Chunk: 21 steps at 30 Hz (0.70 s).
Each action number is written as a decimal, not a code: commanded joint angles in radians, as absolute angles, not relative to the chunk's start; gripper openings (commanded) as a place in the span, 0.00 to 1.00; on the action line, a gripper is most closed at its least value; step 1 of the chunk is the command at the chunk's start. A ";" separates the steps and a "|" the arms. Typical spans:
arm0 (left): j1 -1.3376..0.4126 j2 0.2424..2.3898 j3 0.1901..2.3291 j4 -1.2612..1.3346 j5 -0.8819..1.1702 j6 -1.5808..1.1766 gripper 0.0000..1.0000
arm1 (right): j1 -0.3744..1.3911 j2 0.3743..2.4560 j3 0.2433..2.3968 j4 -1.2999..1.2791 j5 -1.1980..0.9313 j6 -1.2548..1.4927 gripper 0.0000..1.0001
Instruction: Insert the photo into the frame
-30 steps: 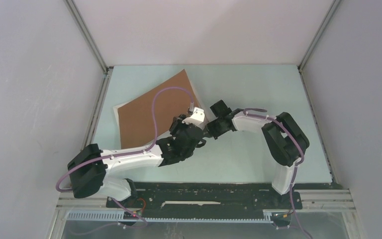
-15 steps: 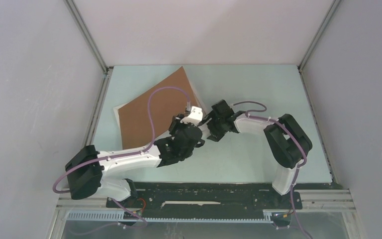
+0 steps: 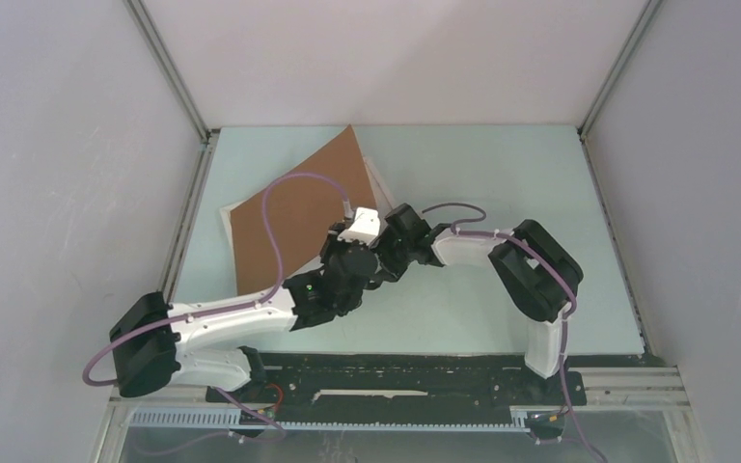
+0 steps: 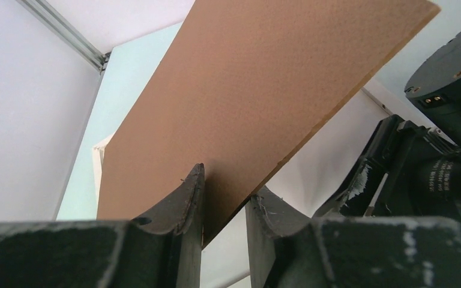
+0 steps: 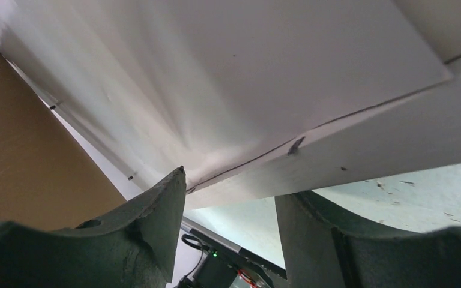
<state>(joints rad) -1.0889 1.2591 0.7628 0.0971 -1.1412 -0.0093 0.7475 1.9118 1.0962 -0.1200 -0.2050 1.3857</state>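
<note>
Jaws of our left gripper [image 4: 223,204] clamp the near edge of the brown backing board [image 4: 246,90], holding it tilted, while those of our right gripper [image 5: 231,198] stand apart beneath the board at the edge of the white picture frame, a stiff thing, we judge, best pinched at its border.

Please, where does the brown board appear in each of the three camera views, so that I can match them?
Top external: the brown board is left of centre, beyond the wrists.
Left wrist: the board fills the middle, slanting up to the right, its lower edge in the left tool.
Right wrist: the board shows only at the left edge.
Shared landmark: the pale green table.
</note>
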 commanded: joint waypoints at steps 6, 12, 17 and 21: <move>-1.085 1.158 0.692 0.190 -1.132 -0.102 0.00 | 0.768 1.925 1.139 -0.243 -0.086 1.450 0.50; -1.085 1.164 0.693 0.197 -1.143 -0.118 0.00 | 0.677 1.882 1.119 -0.348 -0.016 1.414 0.18; -1.085 1.177 0.690 0.261 -1.154 -0.102 0.00 | 0.632 1.836 1.088 -0.364 0.020 1.372 0.21; -1.085 1.178 0.694 0.297 -1.140 -0.101 0.00 | 0.635 1.826 1.087 -0.311 -0.004 1.350 0.37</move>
